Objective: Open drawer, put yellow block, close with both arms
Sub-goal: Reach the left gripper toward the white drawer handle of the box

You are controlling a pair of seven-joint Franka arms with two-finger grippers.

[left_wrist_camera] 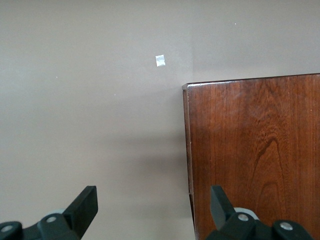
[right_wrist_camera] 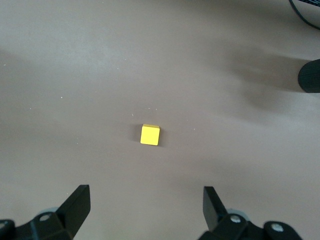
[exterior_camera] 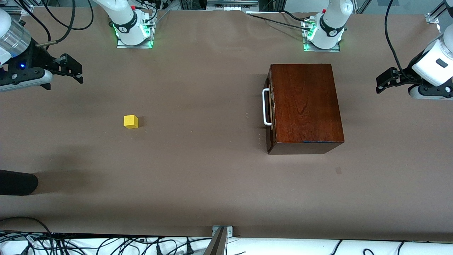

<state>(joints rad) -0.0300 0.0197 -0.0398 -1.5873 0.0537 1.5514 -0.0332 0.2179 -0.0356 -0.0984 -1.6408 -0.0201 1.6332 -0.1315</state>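
The dark-brown wooden box (exterior_camera: 306, 106) stands toward the left arm's end of the table. Its drawer is pushed in, and the white bar handle (exterior_camera: 266, 108) faces the right arm's end. The yellow block (exterior_camera: 131, 121) lies alone on the brown table toward the right arm's end. My right gripper (exterior_camera: 78, 73) hangs open in the air at that end, and its wrist view shows the block (right_wrist_camera: 150, 135) on the table ahead of the empty gripper (right_wrist_camera: 146, 205). My left gripper (exterior_camera: 380, 84) hovers open at the other end, and in its wrist view it (left_wrist_camera: 152, 205) is empty by the box's corner (left_wrist_camera: 255, 155).
A black rounded object (exterior_camera: 17, 182) pokes in over the table edge at the right arm's end, nearer the front camera than the block; it also shows in the right wrist view (right_wrist_camera: 310, 76). A small tape patch (exterior_camera: 338, 170) marks the table near the box.
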